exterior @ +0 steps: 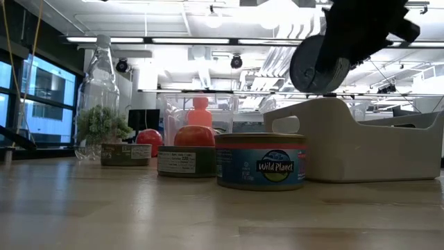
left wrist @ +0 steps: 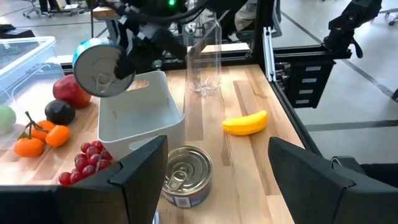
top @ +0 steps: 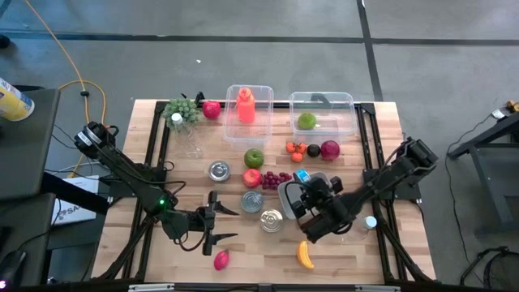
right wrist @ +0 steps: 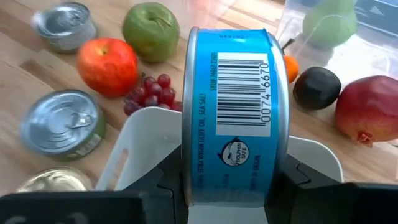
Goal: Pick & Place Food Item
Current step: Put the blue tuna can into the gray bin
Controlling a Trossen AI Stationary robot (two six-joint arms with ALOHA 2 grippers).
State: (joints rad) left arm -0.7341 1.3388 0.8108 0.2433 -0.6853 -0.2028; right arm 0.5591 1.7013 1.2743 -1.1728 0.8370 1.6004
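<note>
Clamped on edge between the right gripper's (right wrist: pixel 233 180) fingers, the blue-labelled tin (right wrist: pixel 233 112) hangs directly above the white bin (top: pixel 290 195), evidently positioned for release into it; red grapes (top: pixel 274 178) lie at the bin's ten o'clock. Left gripper (top: pixel 212 219) waits parted, holding nothing, at its nine o'clock

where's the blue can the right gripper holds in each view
high view: blue can right of centre, over the white bin.
low view: top right, its round end above the bin.
left wrist view: upper left, over the bin.
right wrist view: centre, in the right gripper.
Shared landmark: the bin.
</note>
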